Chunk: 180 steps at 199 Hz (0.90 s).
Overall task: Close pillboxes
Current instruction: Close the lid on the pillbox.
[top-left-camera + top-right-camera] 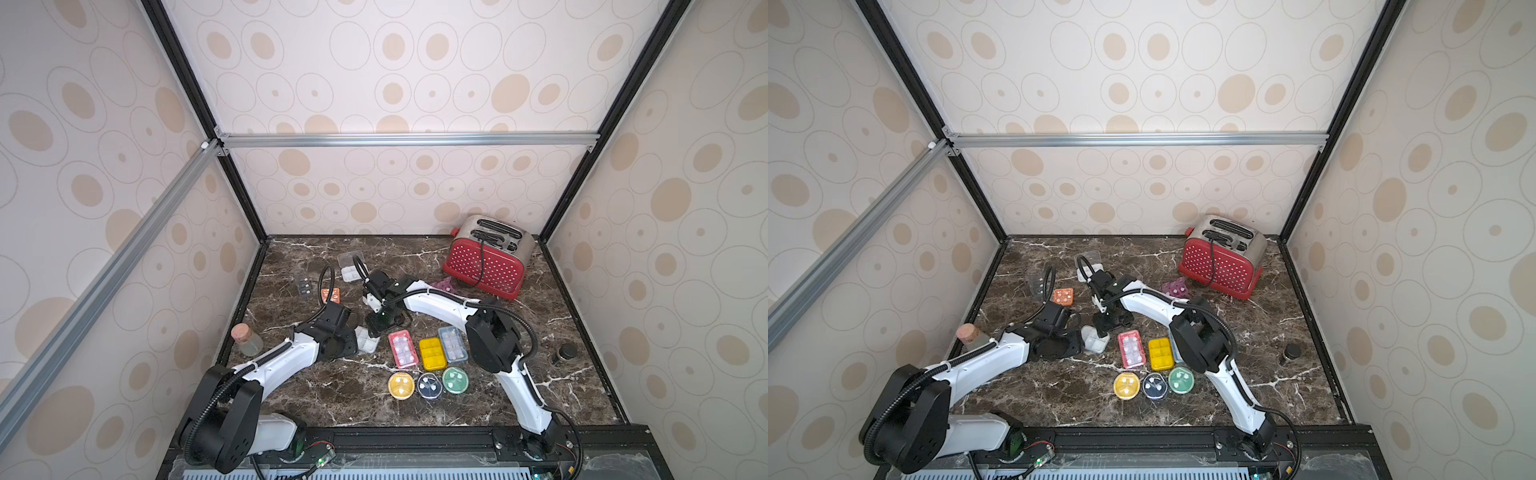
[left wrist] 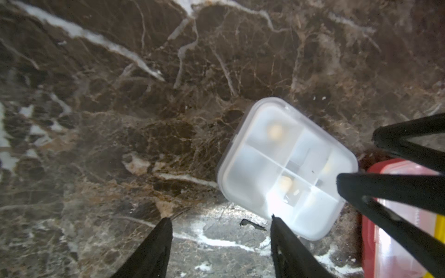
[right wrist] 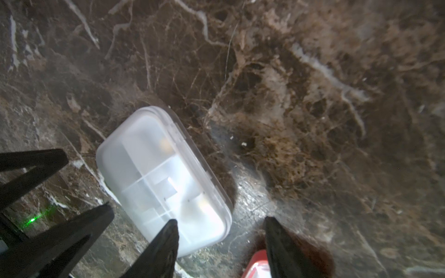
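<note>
A white square pillbox [image 1: 366, 340] lies on the marble with its frosted lid down. My left gripper [image 2: 221, 217] is open beside it, with one fingertip at the box's edge [image 2: 286, 168] and bare marble between the jaws. My right gripper [image 3: 221, 219] is open too, one finger over a corner of the same box [image 3: 161, 178]. To the right lie red [image 1: 402, 349], yellow [image 1: 432, 353] and blue [image 1: 453, 344] rectangular pillboxes, with three round ones [image 1: 430, 385] in front. A white pillbox [image 1: 350, 272] at the back has its lid up.
An orange pillbox [image 1: 332, 294], a dark one [image 1: 303, 286] and a purple one [image 1: 442, 286] lie further back. A red toaster [image 1: 488, 257] stands at the back right. A cork-stoppered jar [image 1: 246, 338] is at the left edge and a small dark jar [image 1: 564, 353] at the right.
</note>
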### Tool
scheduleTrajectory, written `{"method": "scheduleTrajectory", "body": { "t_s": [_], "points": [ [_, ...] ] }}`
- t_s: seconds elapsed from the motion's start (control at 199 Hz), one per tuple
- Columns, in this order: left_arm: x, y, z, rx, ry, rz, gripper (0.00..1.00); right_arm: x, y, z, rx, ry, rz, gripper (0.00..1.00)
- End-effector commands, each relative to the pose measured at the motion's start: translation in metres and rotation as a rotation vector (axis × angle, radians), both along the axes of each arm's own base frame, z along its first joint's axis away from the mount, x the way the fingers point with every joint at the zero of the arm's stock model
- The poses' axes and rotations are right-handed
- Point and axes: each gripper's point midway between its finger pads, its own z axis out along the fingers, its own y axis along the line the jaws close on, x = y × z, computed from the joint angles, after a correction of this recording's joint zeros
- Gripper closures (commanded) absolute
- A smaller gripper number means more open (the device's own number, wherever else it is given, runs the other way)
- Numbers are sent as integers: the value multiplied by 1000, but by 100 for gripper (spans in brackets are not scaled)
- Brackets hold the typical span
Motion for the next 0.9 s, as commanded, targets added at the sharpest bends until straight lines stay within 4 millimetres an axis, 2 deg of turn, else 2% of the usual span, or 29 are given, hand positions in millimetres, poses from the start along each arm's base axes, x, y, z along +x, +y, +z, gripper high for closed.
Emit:
{"method": "scheduleTrajectory", "body": {
  "t_s": [0.0, 0.186, 0.372, 0.477, 0.593, 0.673, 0.758, 0.899],
  "points": [
    [15, 1, 9, 20, -43, 0, 37, -7, -1, -8, -45, 13, 18, 43],
    [15, -1, -4, 20, -12, -10, 39, -7, -7, -16, -87, 13, 6, 44],
    [12, 1, -11, 29, 8, -7, 41, -17, -14, -26, -161, 20, 25, 47],
    [10, 1, -10, 31, 16, -15, 41, -18, -10, -21, -139, 21, 26, 46],
    [8, 3, 7, 31, -11, -12, 41, -10, -9, -1, -131, -46, 40, 36],
    [7, 8, 25, 20, -53, -3, 41, -4, -11, 10, -187, -157, 61, 19],
    [4, 21, 41, 9, -94, 36, 41, -7, -7, 18, -244, -251, 103, 2],
    [1, 40, 65, -32, -177, 109, 43, -14, 8, 12, -240, -242, 139, 1]
  ]
}}
